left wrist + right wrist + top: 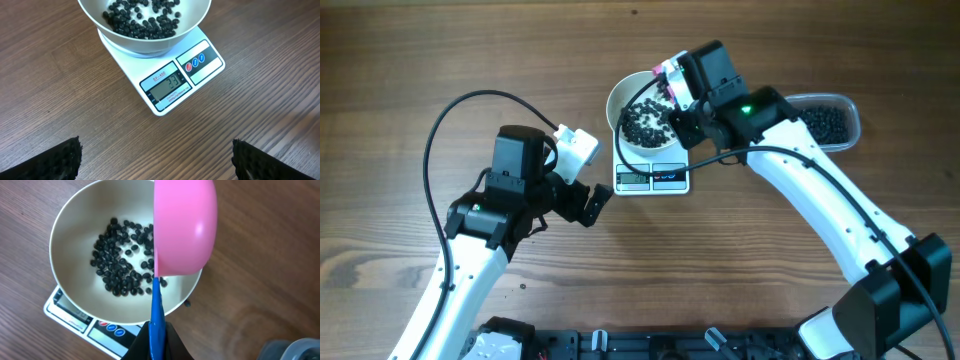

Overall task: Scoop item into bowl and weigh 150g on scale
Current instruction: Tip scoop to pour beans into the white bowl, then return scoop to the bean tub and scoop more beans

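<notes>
The right gripper (157,335), closed tight on the blue handle of a pink scoop (185,227), holds it tipped sideways over the rim of the bowl (65,240), likely so the black beads (122,262) fall inside. The bowl sits on the scale (170,87) toward the far edge of the table (400,60), so each pour registers. The left gripper (155,165) hangs wide and empty before the scale's front, seemingly to give a view of the display.
</notes>
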Controlling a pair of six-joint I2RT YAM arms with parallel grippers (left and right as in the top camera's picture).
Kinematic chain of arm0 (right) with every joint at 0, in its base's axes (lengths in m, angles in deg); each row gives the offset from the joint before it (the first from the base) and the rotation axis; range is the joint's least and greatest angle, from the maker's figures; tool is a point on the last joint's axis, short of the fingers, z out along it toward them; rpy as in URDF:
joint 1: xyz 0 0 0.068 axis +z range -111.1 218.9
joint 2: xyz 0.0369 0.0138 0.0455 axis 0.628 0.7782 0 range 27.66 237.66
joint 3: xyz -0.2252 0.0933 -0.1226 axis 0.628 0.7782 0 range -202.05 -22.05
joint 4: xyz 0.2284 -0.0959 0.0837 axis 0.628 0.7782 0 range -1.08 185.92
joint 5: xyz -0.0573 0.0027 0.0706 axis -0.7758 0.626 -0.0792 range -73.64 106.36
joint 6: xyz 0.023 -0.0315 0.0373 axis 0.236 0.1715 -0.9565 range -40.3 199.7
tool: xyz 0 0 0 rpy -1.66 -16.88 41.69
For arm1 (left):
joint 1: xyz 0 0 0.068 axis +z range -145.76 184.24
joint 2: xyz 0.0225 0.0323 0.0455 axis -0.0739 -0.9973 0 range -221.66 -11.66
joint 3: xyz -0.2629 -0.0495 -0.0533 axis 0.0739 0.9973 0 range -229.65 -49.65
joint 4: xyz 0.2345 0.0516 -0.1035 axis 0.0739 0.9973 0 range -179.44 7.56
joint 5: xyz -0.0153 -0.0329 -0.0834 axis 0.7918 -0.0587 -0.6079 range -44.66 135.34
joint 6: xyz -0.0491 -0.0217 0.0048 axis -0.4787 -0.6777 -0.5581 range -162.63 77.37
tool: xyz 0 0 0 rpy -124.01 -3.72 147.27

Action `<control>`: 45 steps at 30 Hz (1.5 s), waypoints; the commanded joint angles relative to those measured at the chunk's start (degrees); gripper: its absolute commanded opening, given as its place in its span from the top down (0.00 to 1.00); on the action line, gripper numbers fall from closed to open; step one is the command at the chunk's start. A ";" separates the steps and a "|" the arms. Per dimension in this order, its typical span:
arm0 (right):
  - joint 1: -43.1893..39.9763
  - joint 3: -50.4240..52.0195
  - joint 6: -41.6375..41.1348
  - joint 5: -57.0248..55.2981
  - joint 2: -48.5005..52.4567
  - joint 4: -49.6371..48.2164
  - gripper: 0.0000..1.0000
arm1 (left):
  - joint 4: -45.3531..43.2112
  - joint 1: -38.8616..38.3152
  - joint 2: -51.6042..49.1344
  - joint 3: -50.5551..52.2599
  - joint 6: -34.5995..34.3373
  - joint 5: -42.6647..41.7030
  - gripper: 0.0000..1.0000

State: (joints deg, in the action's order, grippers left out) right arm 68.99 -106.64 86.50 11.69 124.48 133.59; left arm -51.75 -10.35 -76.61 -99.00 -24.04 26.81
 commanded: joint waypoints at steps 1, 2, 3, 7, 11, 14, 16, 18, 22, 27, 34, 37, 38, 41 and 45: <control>0.35 -1.38 3.93 -3.76 -0.55 -0.52 0.96 | -0.15 -0.20 -0.33 0.55 0.07 -0.94 0.00; 0.35 -1.38 4.02 -4.00 -0.55 -0.57 0.96 | -0.15 -0.20 -0.33 0.55 0.07 -0.94 0.00; 0.35 -1.38 4.26 -4.15 -0.55 -0.57 0.96 | -0.15 -0.20 -0.33 0.55 0.09 -0.92 0.00; 0.35 -1.38 5.20 -4.35 -0.55 -0.96 0.96 | -0.15 -0.20 -0.33 0.55 0.07 -0.92 0.00; 0.33 -1.38 4.94 -4.31 -0.55 -2.29 0.96 | -0.15 -0.20 -0.33 0.55 0.07 -0.92 0.00; 0.31 -1.38 4.57 -4.28 -0.55 -3.56 0.96 | -0.15 -0.20 -0.33 0.55 0.07 -0.94 0.00; 0.28 -1.40 4.59 -4.31 -0.57 -4.13 0.96 | -0.15 -0.20 -0.33 0.55 0.07 -0.94 0.00; 0.28 -1.40 4.61 -4.31 -0.57 -4.31 0.96 | -0.15 -0.20 -0.33 0.55 0.07 -0.92 0.00; 0.28 -1.40 4.59 -4.28 -0.63 -4.55 0.96 | -0.15 -0.20 -0.33 0.55 0.07 -0.94 0.00; -0.07 -1.46 1.44 -4.31 -1.27 -4.59 0.96 | -0.15 -0.20 -0.33 0.55 0.07 -0.92 0.00; -7.61 -1.44 -5.57 0.13 -5.18 -2.84 0.96 | -0.15 -0.20 -0.33 0.55 0.07 -0.94 0.00; -12.41 -1.44 -5.57 0.20 -7.26 1.09 0.96 | -0.15 -0.20 -0.33 0.55 0.09 -0.92 0.00; -14.16 -1.46 -5.55 0.20 -7.78 2.62 0.96 | -0.15 -0.20 -0.33 0.55 0.07 -0.92 0.00; -19.89 -1.44 -5.53 0.17 -8.55 8.46 0.96 | -0.15 -0.20 -0.33 0.55 0.07 -0.94 0.00; -25.62 -1.33 -5.49 -0.02 -8.17 14.80 0.96 | -0.15 -0.20 -0.33 0.55 0.07 -0.94 0.00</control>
State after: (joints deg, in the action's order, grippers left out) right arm 47.33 -107.02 82.11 11.04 116.63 145.24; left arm -51.75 -10.35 -76.61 -99.00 -24.04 26.81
